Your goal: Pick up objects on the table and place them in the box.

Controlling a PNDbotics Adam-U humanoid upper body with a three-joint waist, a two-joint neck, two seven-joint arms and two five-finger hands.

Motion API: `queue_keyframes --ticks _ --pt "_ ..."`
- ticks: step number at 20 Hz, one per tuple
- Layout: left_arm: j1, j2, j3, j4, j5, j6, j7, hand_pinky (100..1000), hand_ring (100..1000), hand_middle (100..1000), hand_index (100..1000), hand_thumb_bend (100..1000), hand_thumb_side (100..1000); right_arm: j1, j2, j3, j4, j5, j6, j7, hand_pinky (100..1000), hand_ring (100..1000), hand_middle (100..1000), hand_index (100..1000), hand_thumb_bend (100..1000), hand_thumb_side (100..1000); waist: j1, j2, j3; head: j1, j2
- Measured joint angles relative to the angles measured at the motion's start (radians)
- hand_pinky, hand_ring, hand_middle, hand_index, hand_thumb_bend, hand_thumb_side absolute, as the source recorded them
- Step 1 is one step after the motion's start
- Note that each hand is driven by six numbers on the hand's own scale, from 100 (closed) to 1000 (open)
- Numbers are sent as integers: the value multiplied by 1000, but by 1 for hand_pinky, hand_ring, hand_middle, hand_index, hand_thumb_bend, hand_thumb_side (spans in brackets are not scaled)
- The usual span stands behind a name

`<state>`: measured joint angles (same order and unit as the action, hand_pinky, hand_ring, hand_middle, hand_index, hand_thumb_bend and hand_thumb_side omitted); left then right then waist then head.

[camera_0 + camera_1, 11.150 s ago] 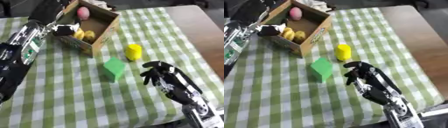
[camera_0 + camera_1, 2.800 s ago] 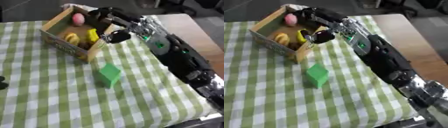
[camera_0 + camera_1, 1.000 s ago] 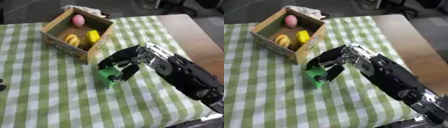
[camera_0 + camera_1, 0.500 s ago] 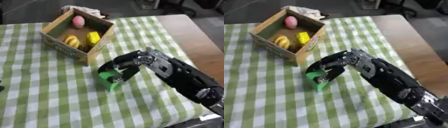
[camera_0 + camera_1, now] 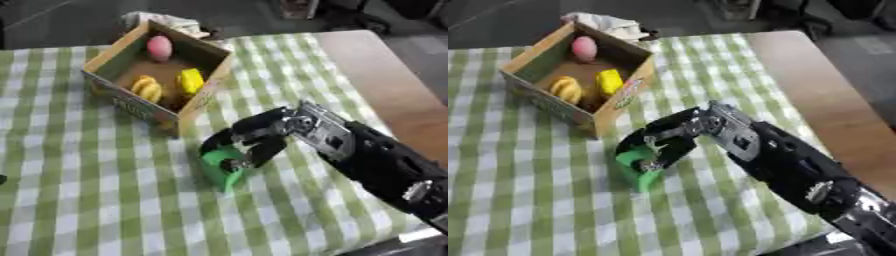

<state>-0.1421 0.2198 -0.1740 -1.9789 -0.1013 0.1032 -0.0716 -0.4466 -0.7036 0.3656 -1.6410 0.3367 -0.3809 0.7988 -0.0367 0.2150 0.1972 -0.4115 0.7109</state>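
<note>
Right hand point(image 5: 255, 140) fingers curled round green block point(image 5: 220, 166) on counter point(image 5: 105, 200) (checked cloth), near-right of box point(image 5: 156, 108).

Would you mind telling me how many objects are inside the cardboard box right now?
4, all in the box: a pink egg-shaped object at the far end, a yellow block near the right wall, a yellow ridged object beside it, and a round yellow-brown object mostly hidden by the near corner. Others could be hidden behind the near wall.

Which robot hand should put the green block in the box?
The right hand, probably: its fingers are already curled around the green block, close beside the box. The left hand barely shows, at the left eye view's left edge.
</note>
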Motion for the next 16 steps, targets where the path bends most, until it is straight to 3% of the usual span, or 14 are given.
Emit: queue_keyframes --ticks 8,16 --pt "0 0 4 0 -1 0 0 692 598 590 823 100 708 31 -20 -14 -104 61 -35 -50 971 991 1000 1000 100 906 1 0 -2 0 0" --pt "1 0 5 0 -2 0 0 693 598 591 823 100 708 44 -25 12 -104 145 -42 -44 977 1000 1000 1000 100 911 3 1 -2 -3 0"
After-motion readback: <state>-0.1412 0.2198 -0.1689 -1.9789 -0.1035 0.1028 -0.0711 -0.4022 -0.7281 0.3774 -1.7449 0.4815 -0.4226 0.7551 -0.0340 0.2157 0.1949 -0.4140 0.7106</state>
